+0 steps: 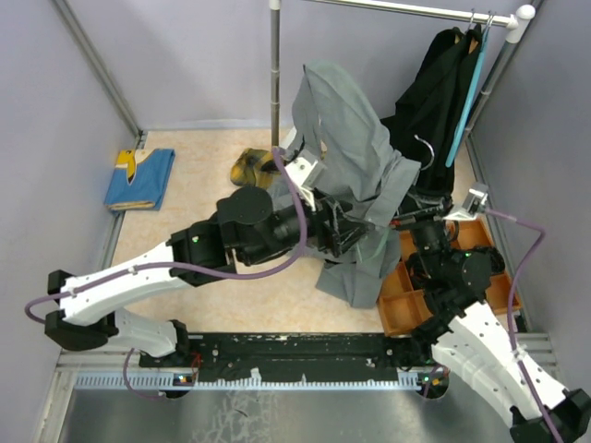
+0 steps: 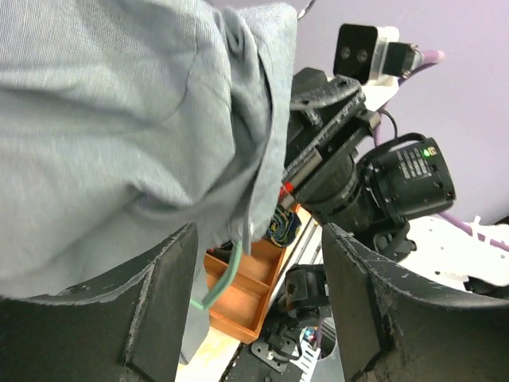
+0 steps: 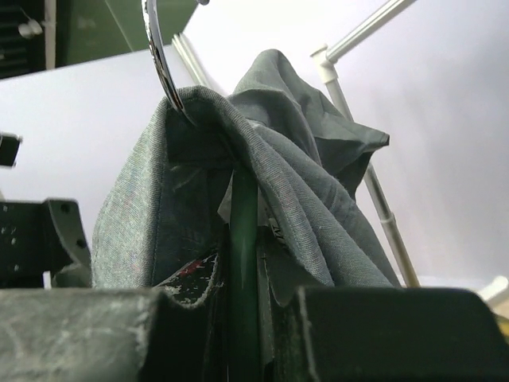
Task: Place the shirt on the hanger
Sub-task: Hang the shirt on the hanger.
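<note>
Above the middle of the tabletop (image 1: 203, 268), the grey shirt (image 1: 346, 148) hangs bunched in the air between the two arms.

Right gripper (image 3: 242, 290): jaws nearly closed on the hanger (image 3: 242, 231), pinching its green bar, with shirt cloth crowded in on both sides. The metal hook (image 3: 161, 56) pokes out above the fabric, so the neck end looks threaded. The rest of the hanger is buried in cloth. Only a short green end shows under the hem in the left wrist view. I cannot tell whether both hanger arms sit inside the shirt's shoulders.

Left gripper (image 2: 258, 239): jaws wide apart, holding nothing. The shirt is just above and to one side of them, and the right gripper is close in front.

Judgement: draping is under way but not finished, since the fabric is heaped rather than spread.

Risks from here:
- The load looks lopsided, so a tilt of the right arm could let the shirt slide off one end.
- Cloth trapped beside the bar could weaken the right grip, or drag the shirt when the jaws let go.
- If the left jaws take the wrong layer, a tug could pull the whole shirt back off the hook.
- The grippers work very near each other, so contact is possible.
- The hem hangs near the orange tray (image 2: 246, 298) and could snag on its wall.
</note>
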Controlling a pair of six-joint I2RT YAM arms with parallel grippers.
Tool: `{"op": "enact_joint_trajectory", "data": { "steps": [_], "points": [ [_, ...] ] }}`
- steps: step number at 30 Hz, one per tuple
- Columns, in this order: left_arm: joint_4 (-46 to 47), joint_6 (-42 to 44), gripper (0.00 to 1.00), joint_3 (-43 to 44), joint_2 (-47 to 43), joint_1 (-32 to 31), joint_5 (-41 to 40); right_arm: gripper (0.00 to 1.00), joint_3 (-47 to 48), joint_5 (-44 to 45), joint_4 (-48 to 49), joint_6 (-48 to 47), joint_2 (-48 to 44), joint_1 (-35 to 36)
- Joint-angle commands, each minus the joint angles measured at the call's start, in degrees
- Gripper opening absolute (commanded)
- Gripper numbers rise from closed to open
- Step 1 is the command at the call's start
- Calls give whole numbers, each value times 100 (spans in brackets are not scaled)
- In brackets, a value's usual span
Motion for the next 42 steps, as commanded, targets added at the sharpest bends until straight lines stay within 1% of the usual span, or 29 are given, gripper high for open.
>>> {"op": "enact_joint_trajectory", "data": {
  "steps": [1,4,7,10,12,14,17,20,22,23,25,27,29,30,32,33,34,37,42],
  "points": [
    [27,131,71,-411,-540,-43,-263,0,491,320,1920,256,551,-13],
    [108,-17,71,-853,-904,-39,-466,0,827,413,2376,224,1004,-17],
    [337,-247,71,-1395,-1270,-37,-670,0,1189,572,2602,216,1403,-20],
    [890,-471,70,-2148,-1613,-37,-897,0,1527,707,2709,218,1638,-15],
    [1224,-633,68,-2499,-1733,-41,-1075,0,1714,804,2733,232,1761,-18],
    [1582,-717,64,-2754,-1757,-37,-1192,0,1888,899,2711,254,1842,-18],
    [2291,-688,56,-3067,-1625,-37,-1044,0,2144,1062,2621,319,1923,-20],
    [2762,-638,48,-3277,-1393,-41,-857,0,2476,1186,2297,294,1936,-20],
    [3038,-627,41,-3432,-1267,-38,-708,0,2736,1268,1890,253,1896,-19],
    [3154,-652,35,-3536,-1229,-45,-658,0,2815,1304,1681,214,1866,-16],
    [3374,-774,27,-3790,-1223,-37,-692,0,2964,1388,1311,163,1779,-13],
    [3625,-866,26,-4076,-1267,-30,-706,0,3050,1459,986,115,1708,-17],
    [3897,-909,27,-4316,-1253,-5,-653,0,3044,1551,861,188,1637,-20],
    [4009,-905,29,-4337,-1215,11,-607,0,3039,1598,818,267,1610,-16],
    [4336,-763,37,-4312,-1107,18,-438,0,3027,1682,759,466,1565,-13],
    [4466,-661,40,-4240,-1018,21,-371,0,3017,1691,784,535,1549,-17],
    [4532,-563,40,-4148,-962,20,-309,0,3033,1652,784,559,1537,-19],
    [4667,-342,35,-3917,-931,27,-182,0,3028,1357,743,465,1455,-20],
    [4825,-151,26,-3822,-1111,74,-188,0,2764,932,598,269,1129,-17]
  ]
}}
